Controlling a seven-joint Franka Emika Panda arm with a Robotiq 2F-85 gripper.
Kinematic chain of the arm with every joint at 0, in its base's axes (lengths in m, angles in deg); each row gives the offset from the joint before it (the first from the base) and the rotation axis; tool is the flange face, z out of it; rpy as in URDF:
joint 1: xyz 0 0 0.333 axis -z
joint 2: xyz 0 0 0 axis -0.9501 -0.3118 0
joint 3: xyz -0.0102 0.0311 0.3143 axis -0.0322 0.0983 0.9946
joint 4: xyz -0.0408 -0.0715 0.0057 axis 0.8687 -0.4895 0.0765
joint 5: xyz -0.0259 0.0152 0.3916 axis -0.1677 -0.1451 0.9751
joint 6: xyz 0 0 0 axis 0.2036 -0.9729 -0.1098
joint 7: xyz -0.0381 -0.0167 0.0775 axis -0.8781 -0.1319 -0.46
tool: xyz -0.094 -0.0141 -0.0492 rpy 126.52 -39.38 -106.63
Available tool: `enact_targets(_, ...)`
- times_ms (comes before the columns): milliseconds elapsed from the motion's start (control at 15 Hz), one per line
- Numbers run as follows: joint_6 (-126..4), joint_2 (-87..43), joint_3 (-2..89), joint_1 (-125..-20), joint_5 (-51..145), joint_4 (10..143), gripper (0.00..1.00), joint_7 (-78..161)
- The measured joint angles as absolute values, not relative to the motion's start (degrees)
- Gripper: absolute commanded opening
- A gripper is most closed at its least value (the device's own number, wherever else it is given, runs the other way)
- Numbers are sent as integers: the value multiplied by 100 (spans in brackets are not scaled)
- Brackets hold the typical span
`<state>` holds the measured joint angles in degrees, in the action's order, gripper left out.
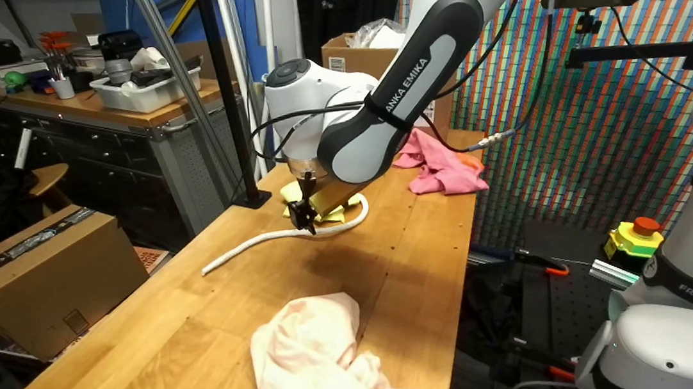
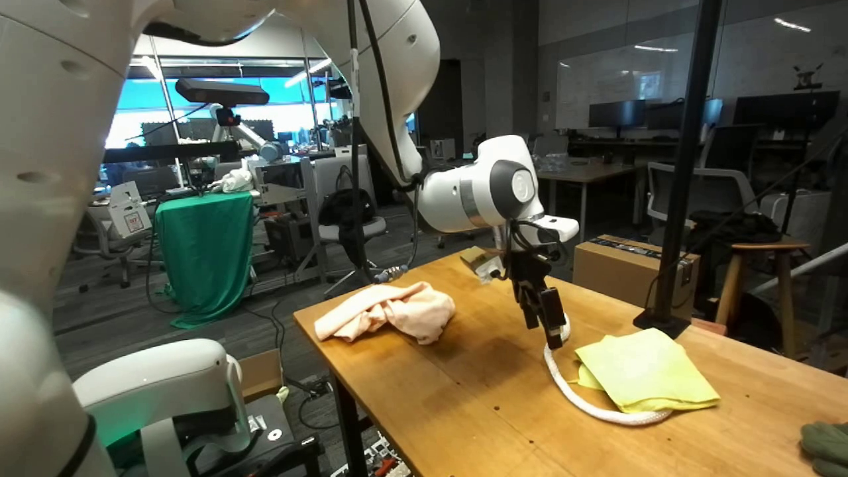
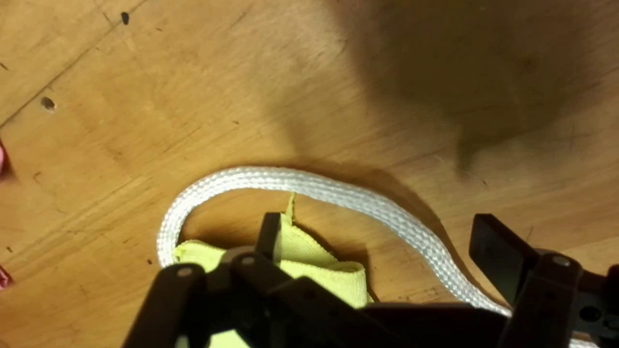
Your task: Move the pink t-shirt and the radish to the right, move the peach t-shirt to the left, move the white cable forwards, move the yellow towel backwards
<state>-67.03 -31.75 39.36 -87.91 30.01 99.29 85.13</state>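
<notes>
Now the gripper (image 3: pixel 379 239) hovers, fingers spread wide; below, the white cable (image 3: pixel 290 180) bends partway round the yellow towel (image 3: pixel 333 282).

Braided white cable (image 3: pixel 333 189), yellow towel (image 2: pixel 652 371), peach shirt (image 1: pixel 311 353), pink shirt (image 1: pixel 443 165)

End effector (image 1: pixel 306 220) above white cable (image 1: pixel 283 234)

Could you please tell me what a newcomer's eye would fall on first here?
Probably the robot arm over the table, its gripper open above the white cable. Then perhaps the yellow towel at the cable's curved end. In an exterior view, the pink t-shirt stands out toward the far end, the peach t-shirt at the near end.
</notes>
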Motion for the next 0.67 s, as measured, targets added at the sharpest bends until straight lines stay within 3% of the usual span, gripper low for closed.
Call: enact_targets(667,-6420,-2757,4326,-8207,3263,10236,100,6239)
